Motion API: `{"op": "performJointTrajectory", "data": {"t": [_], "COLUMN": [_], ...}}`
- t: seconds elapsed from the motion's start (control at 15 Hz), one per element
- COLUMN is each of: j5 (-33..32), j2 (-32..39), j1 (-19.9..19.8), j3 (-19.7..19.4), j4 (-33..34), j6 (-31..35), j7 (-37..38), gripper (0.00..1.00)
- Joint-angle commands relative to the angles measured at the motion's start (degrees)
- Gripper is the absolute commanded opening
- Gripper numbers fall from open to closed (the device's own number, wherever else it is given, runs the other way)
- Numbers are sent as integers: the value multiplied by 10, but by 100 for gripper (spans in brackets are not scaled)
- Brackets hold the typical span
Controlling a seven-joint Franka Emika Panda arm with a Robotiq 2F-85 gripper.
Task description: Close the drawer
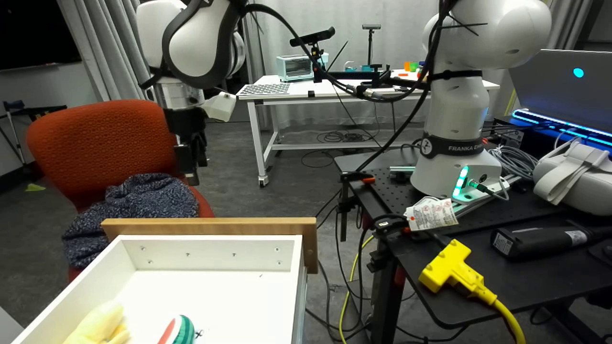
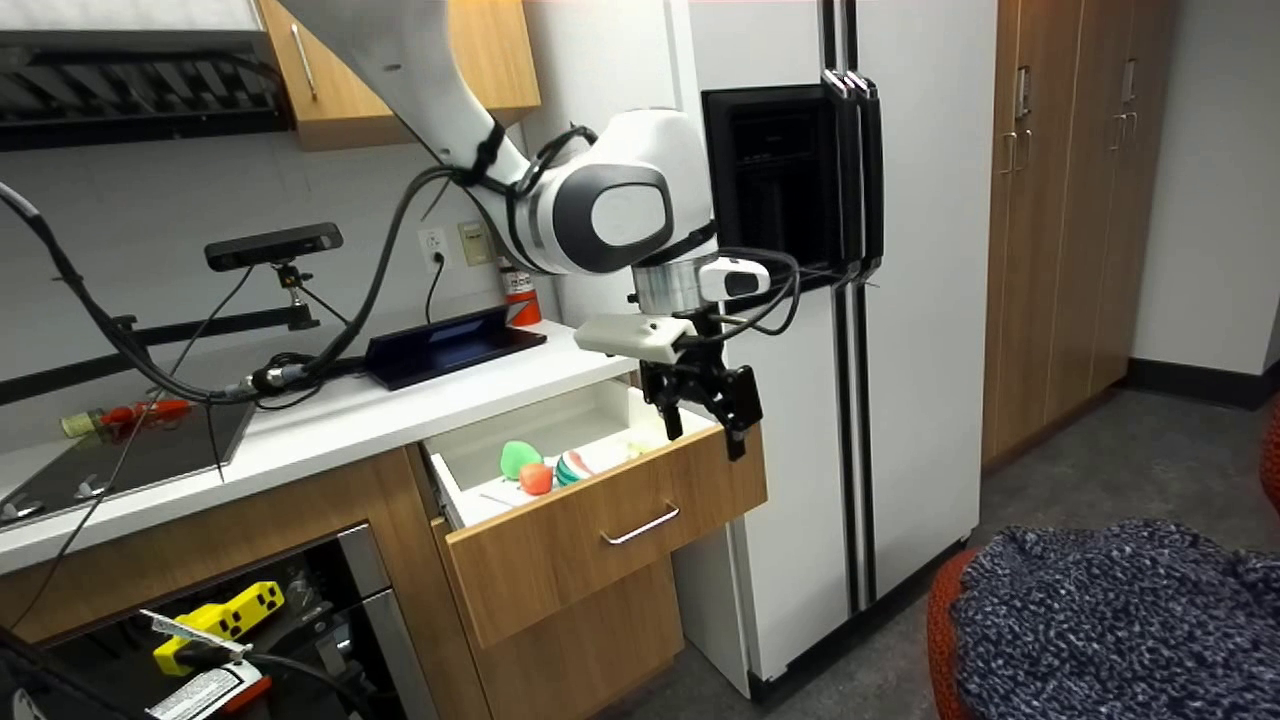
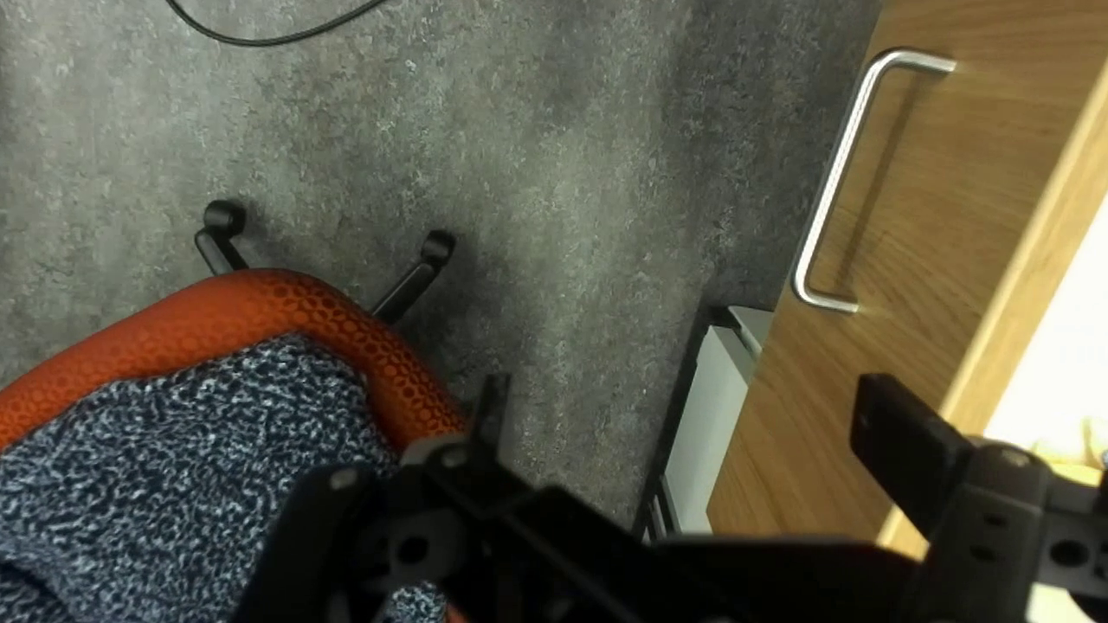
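Note:
The drawer stands pulled out, with its wooden front (image 2: 540,560) and metal handle (image 2: 640,527) facing out. Its wooden rim (image 1: 210,226) and white inside show in both exterior views. In the wrist view the drawer front (image 3: 961,199) and handle (image 3: 835,182) are at the right. My gripper (image 2: 705,437) points down near the top edge of the drawer front, toward the fridge end. In an exterior view it hangs beyond the rim (image 1: 193,167). In the wrist view its fingers (image 3: 692,415) are wide apart with nothing between them; one overlaps the drawer's top edge, and contact cannot be told.
A yellow toy (image 1: 100,325), a striped piece (image 1: 180,330), a green piece (image 2: 518,458) and a red piece (image 2: 536,478) lie in the drawer. An orange chair (image 1: 100,148) with a dark speckled cloth (image 1: 143,200) stands before it. The fridge (image 2: 920,250) is beside the drawer.

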Motion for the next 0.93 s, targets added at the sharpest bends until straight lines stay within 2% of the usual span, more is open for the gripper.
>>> {"op": "performJointTrajectory", "data": {"t": [0.0, 0.53, 0.6, 0.67, 0.87], "j5": [15, 18, 20, 23, 39], "j2": [81, 182, 189, 194, 202], "j1": [-27, -51, -54, -59, -76], "j3": [20, 59, 66, 74, 105], "j4": [86, 189, 195, 199, 207], "j6": [2, -12, -12, -13, -13], "j7": [-26, -43, -48, -54, -77], "gripper": [100, 98, 74, 74, 52]}}
